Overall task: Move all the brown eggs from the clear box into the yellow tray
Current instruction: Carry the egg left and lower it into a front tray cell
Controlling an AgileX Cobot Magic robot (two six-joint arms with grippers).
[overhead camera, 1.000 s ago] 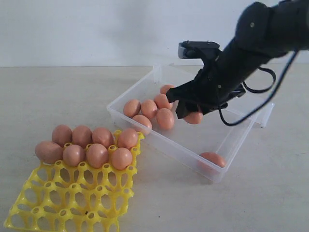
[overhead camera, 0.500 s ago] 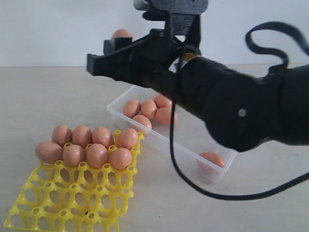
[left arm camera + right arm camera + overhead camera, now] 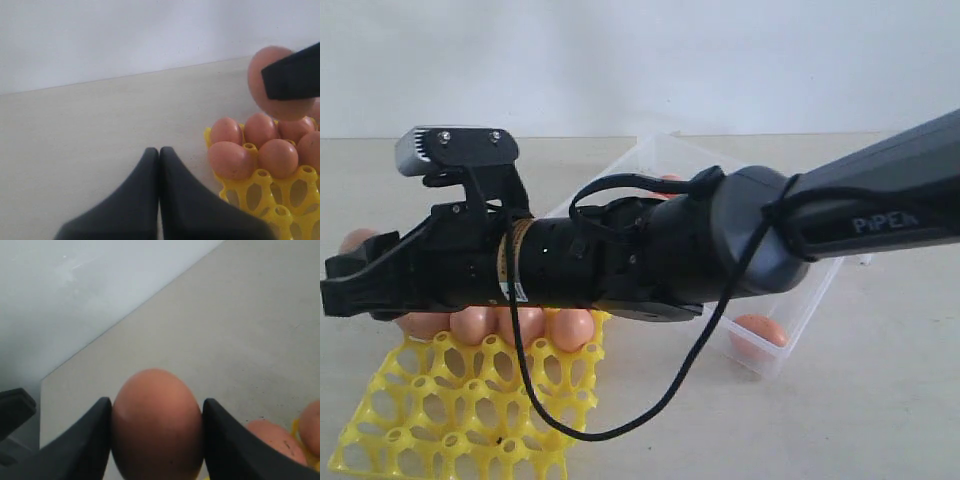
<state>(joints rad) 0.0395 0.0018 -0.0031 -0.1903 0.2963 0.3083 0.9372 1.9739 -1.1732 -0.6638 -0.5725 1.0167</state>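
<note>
Nearest, at the lower left of the exterior view, the yellow tray (image 3: 450, 395) shows its front cups vacant. Seated eggs (image 3: 525, 325) fill the rows behind, partly masked by the arm crossing the frame.

At the far left edge, the right gripper (image 3: 355, 285) pinches the carried egg (image 3: 358, 240) across its waist. The right wrist view confirms one finger on each flank of that egg (image 3: 157, 425), which hangs above the tray's far left corner.

The left gripper (image 3: 159, 155) is pressed together and empty, above bare table (image 3: 75, 125) beside the tray.

Farther back, right of centre, the clear box (image 3: 808, 308) holds a lone egg (image 3: 760, 335) near its front corner; another shows in part above the arm, which hides the rest of its contents.

Assessment: the step in hand is the transfer, with the egg lifted and at the tray. The next move calls for aligning over a vacant cup and lowering between the posts without knocking neighbours. The jaws should part only once the egg is seated.
</note>
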